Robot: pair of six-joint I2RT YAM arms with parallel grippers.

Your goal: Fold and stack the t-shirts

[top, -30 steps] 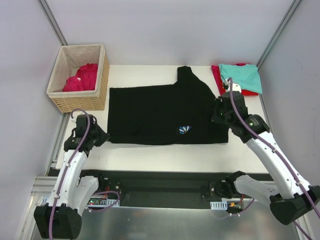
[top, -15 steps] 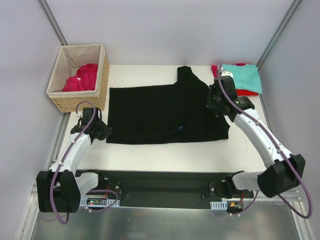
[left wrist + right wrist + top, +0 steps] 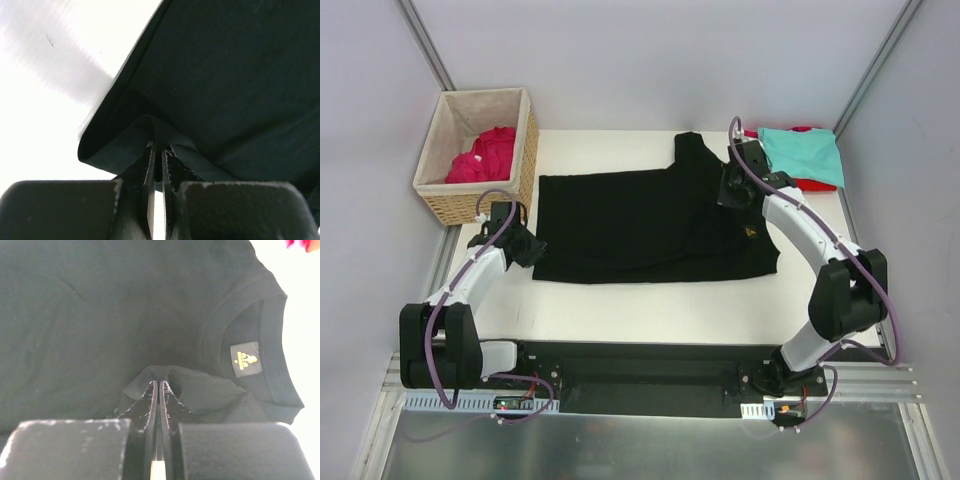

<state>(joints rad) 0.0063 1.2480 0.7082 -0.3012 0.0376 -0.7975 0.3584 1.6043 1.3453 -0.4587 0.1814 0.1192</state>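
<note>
A large black t-shirt (image 3: 640, 225) lies spread across the middle of the white table. My left gripper (image 3: 530, 250) is shut on its near left corner; the left wrist view shows the black hem (image 3: 125, 145) pinched between the jaws. My right gripper (image 3: 728, 190) is shut on a fold of the black t-shirt near its right end; the right wrist view shows the pinched cloth (image 3: 160, 375) beside the collar with a yellow-print label (image 3: 245, 359). A teal t-shirt (image 3: 802, 155) lies folded on a red one (image 3: 812, 184) at the far right. Crimson-pink cloth (image 3: 485, 155) lies in the basket.
A woven wicker basket (image 3: 480, 205) with beige lining stands at the far left corner. Grey walls enclose the table. The black rail with the arm bases (image 3: 650, 375) runs along the near edge.
Both grippers moved away from me with the near edge of the black shirt. The flower print, visible before, is now folded under, and the collar label shows.
</note>
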